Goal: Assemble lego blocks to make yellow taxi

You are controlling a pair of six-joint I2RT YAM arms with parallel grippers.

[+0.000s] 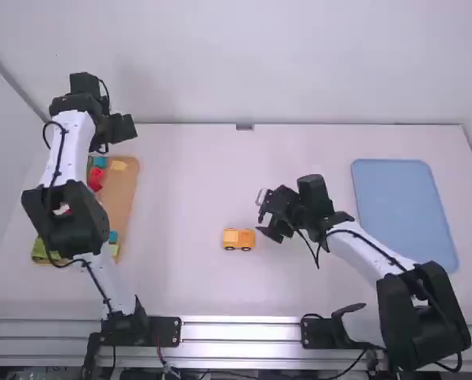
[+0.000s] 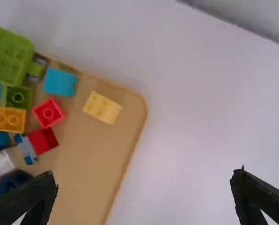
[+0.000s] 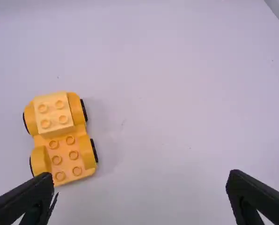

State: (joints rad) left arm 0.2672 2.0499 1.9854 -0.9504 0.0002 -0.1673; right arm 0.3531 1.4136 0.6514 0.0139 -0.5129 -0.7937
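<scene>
Yellow toy-brick car (image 1: 238,239): on white table (image 1: 188,174), open surface separating it from tan tray (image 1: 122,198) and light-blue panel (image 1: 402,210). Left gripper (image 1: 127,128), right gripper (image 1: 265,215): 2 fingers each, wide apart, unloaded

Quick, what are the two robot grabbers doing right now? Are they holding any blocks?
Left gripper: open, holding nothing, up near the block tray.
Right gripper: open, holding nothing, near the yellow car.
</scene>
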